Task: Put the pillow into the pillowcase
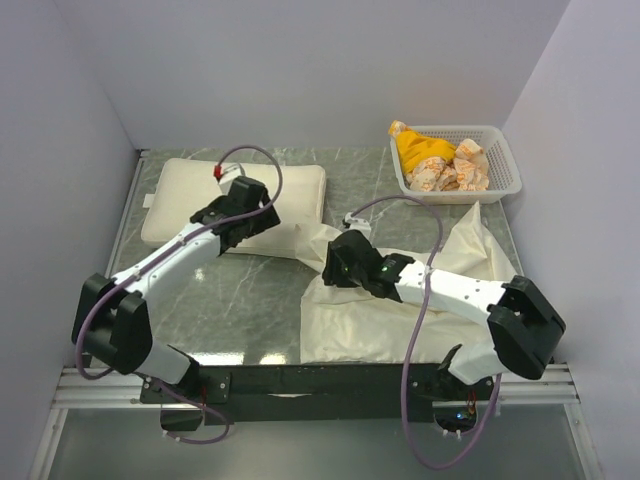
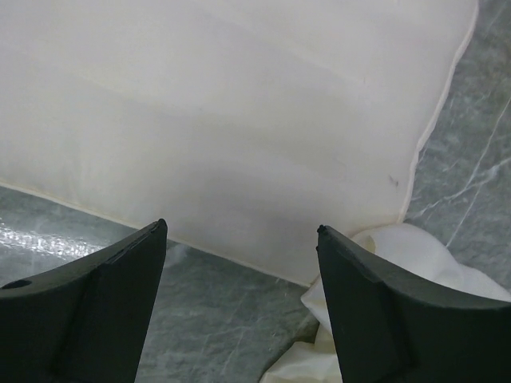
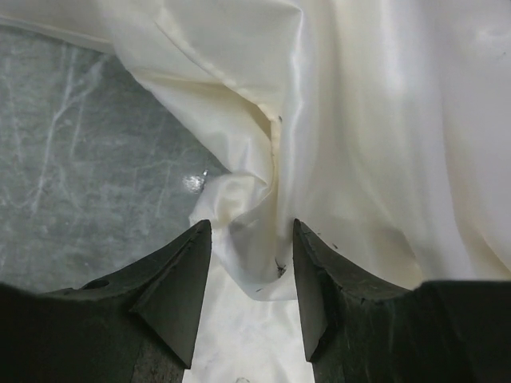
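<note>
We've got the pillow [image 1: 180, 200] lying flat at the back left of the table [image 1: 250, 290] with our left gripper [image 2: 239, 227] hanging wide open and empty over its near edge, while the pillowcase [image 1: 370, 320] is crumpled front right, our right gripper [image 3: 251, 227] half open straddling one fold.
</note>
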Motion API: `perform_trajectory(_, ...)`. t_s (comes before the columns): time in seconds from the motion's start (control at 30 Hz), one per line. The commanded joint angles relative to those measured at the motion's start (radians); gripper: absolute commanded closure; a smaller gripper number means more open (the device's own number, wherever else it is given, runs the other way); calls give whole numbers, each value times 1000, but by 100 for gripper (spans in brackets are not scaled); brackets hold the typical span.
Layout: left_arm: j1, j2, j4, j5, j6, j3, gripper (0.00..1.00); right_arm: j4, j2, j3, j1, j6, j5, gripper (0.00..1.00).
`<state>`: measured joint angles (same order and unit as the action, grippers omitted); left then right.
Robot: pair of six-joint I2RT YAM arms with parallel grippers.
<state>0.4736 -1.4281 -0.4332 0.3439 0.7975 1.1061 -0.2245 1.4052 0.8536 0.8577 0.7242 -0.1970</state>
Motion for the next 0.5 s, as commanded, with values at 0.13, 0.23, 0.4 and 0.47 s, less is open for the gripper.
perform_trajectory(0.13,57,-77,2,43,-12,81,19,-30,40,10,-2,1,-81,66)
perform_trajectory(0.23,60,-98,5,40,-21,93,19,-47,-15,-24,-3,10,-96,87)
perform_trajectory(0.4,89,-140,22,24,-70,144,14,-85,-179,-93,-3,27,-139,95)
perform_trajectory(0.47,97,-173,28,1,-104,167,11,-131,-237,-123,-5,43,-188,96)
